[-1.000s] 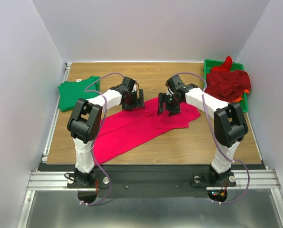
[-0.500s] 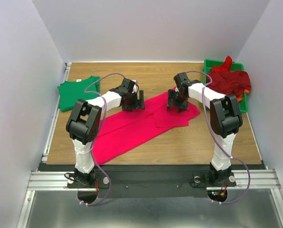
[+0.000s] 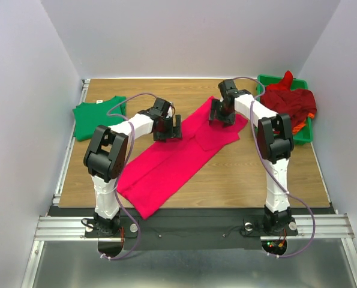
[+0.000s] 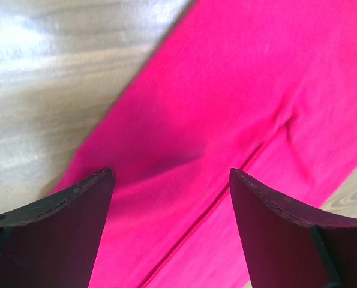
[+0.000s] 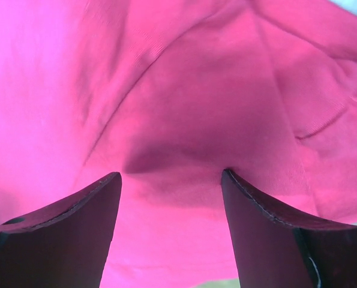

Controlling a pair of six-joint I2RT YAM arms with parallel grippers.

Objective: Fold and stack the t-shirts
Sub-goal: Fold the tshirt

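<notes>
Pink-red t-shirt (image 3: 166, 162) lies mid-table (image 3: 256, 174), a diagonal band running near-left to far-right.

Risk: fingers coming down on loose cloth could drag it and skew the fold.

Look: smooth, shallow creases, far end doubled over.

Left gripper (image 4: 169, 174) and right gripper (image 5: 169, 174) both have fingers spread, pinching nothing.

Green t-shirt (image 3: 95, 115) lies far left. Dark red heap (image 3: 289, 105) sits in the tray (image 3: 306, 133) far right.

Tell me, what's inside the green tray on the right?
A heap of dark red t-shirts fills the green tray, with a bit of orange cloth peeking out at its near edge. The heap covers the tray's floor, so anything underneath cannot be seen.
</notes>
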